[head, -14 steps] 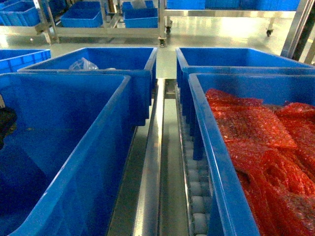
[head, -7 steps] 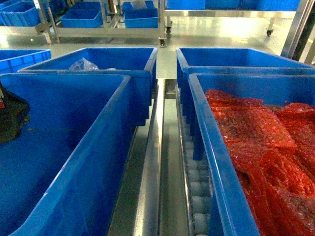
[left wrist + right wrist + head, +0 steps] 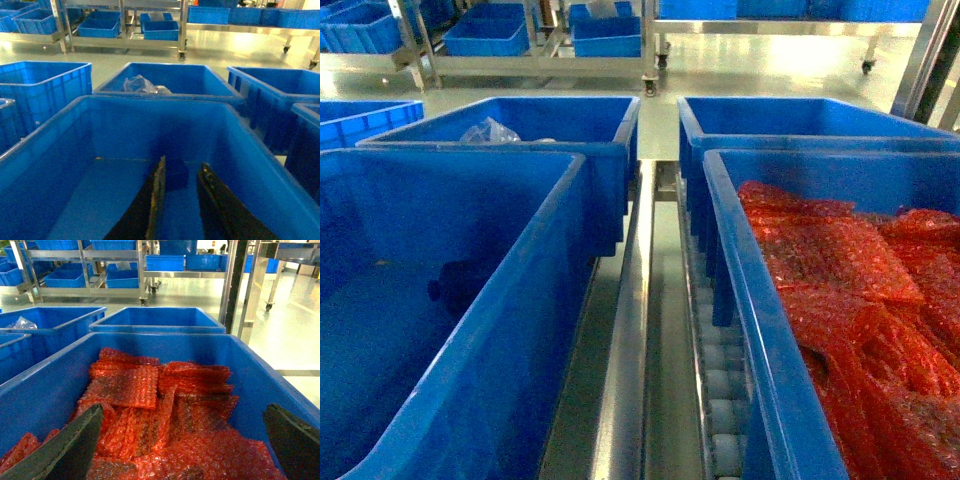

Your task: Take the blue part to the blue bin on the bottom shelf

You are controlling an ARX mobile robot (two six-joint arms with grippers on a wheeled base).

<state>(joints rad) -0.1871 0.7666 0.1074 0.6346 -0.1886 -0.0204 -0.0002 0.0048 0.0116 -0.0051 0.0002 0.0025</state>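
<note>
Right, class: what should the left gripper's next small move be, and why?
Probably lift the left gripper straight up away from the blue bin. Its jaws are nearly shut, and the blue part appears to lie free on the bin floor, so nothing seems left to place.

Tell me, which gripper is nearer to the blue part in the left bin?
Left. The left gripper is up clear of that bin, but still nearer the blue part. The right gripper hovers open above the red bubble wrap.
</note>
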